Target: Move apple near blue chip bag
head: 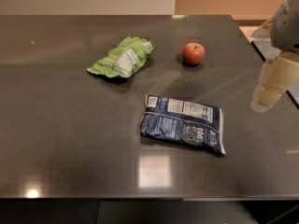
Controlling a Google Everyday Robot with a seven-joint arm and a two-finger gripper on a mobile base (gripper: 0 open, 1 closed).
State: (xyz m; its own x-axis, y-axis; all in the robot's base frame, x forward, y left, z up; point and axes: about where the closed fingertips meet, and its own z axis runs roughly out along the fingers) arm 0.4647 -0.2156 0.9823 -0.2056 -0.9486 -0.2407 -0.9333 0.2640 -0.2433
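The small red apple (pixel 193 53) sits on the dark table (pixel 70 139) at the back, right of centre. The navy blue chip bag (pixel 183 123) lies flat in the middle of the table with its white label panel up, well in front of the apple and apart from it. My gripper (pixel 267 94) hangs over the table's right edge, to the right of both the apple and the bag. It touches nothing and holds nothing that I can see.
A light green chip bag (pixel 122 58) lies at the back, left of the apple. The table's right edge runs just under my gripper. A wall stands behind the table's far edge.
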